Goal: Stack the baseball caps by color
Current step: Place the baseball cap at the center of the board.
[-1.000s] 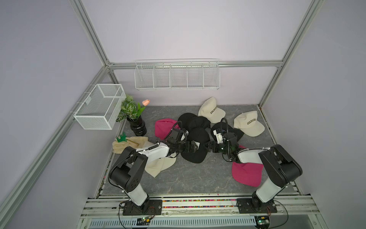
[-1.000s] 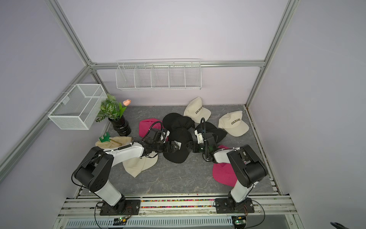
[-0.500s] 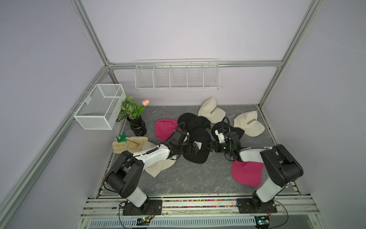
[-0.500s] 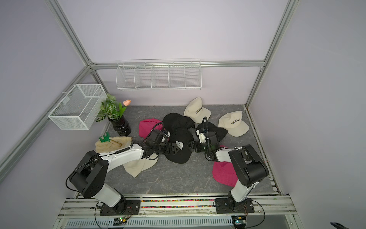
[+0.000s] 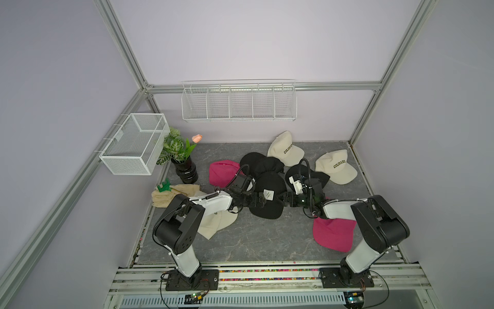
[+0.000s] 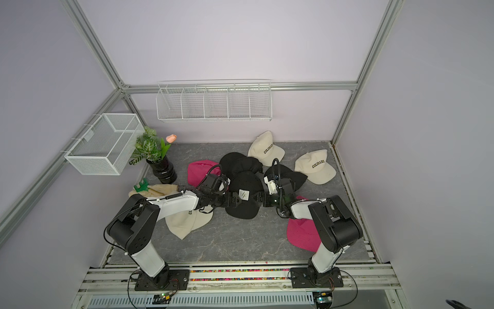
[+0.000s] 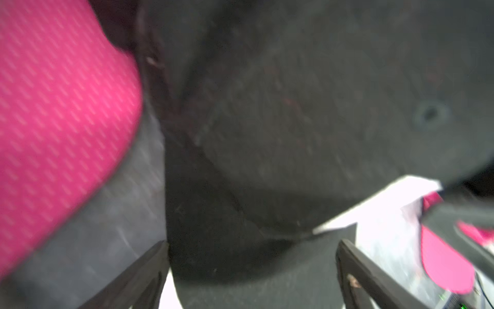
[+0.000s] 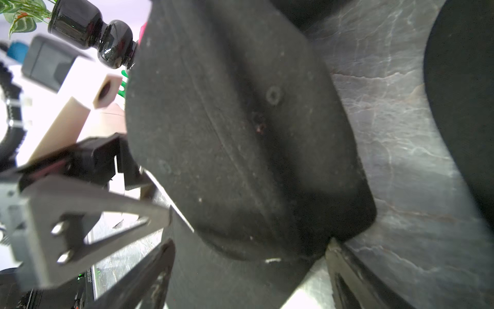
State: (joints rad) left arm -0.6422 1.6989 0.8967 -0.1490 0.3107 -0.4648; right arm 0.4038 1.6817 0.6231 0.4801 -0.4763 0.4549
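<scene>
A black cap (image 5: 268,198) (image 6: 244,199) with a white tag lies mid-table in both top views. My left gripper (image 5: 257,202) (image 7: 252,267) and right gripper (image 5: 285,199) (image 8: 251,248) face each other across it, both open, each with the cap's black fabric (image 7: 294,120) (image 8: 240,133) between its fingers. Two more black caps (image 5: 263,164) (image 5: 316,175) lie behind. One pink cap (image 5: 223,172) (image 7: 58,107) is back left, another (image 5: 332,232) is under my right arm. Cream caps (image 5: 286,148) (image 5: 336,167) sit at the back, and one (image 5: 216,223) lies under my left arm.
A plant in a black vase (image 5: 184,171) and a cream towel with a green toy (image 5: 173,191) stand at the left edge. A wire basket (image 5: 135,143) hangs on the left wall and a wire rack (image 5: 238,103) on the back wall.
Both arms have shifted only slightly beside the middle black cap. Both grippers have stayed open.
</scene>
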